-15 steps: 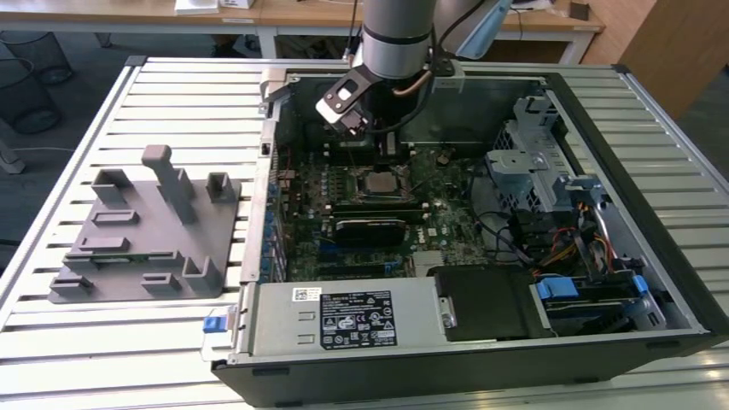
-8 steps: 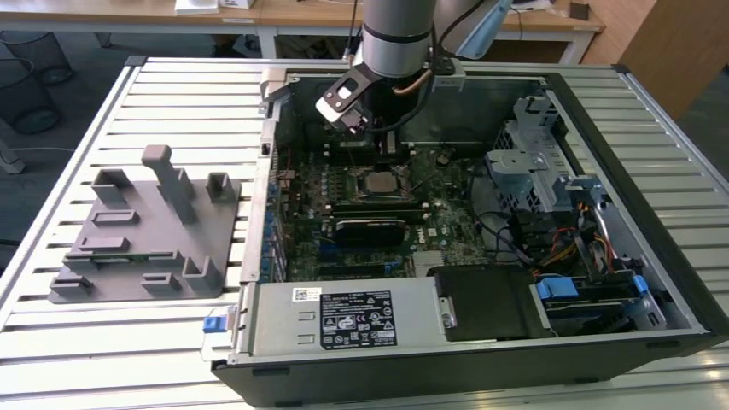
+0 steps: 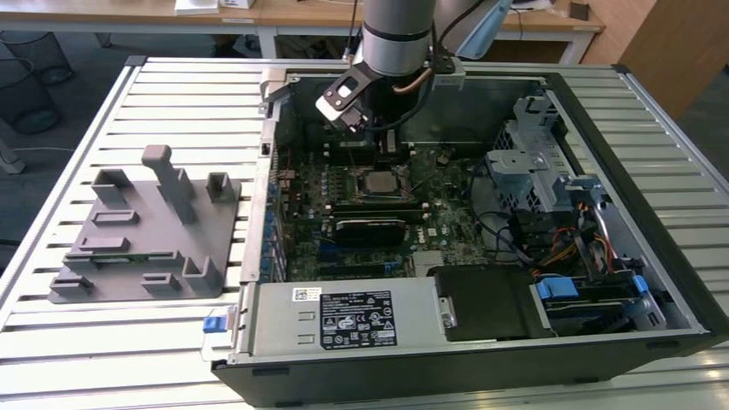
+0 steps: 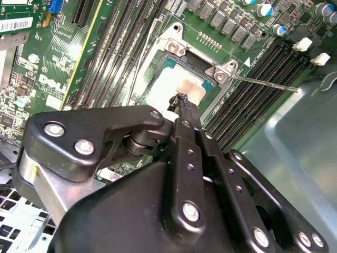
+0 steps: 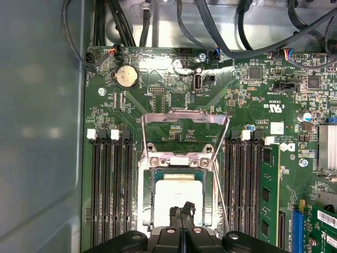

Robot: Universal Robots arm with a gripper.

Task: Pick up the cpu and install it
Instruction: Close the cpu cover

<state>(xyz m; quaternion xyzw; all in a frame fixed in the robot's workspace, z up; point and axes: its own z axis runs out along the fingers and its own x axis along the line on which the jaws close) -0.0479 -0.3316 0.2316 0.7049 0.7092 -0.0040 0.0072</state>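
While the gripper (image 5: 182, 212) holds its fingers pressed together on nothing, its tips stand at one edge of the cpu (image 5: 176, 191); contact cannot be determined. The cpu lies flat in the socket frame (image 5: 179, 161) on the motherboard (image 5: 158, 89).

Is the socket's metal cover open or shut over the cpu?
Open: the cover is swung back; the cpu lies bare, silvery top showing.

A black printed label (image 3: 355, 319) on the silver box (image 3: 285, 329) is unreadable.
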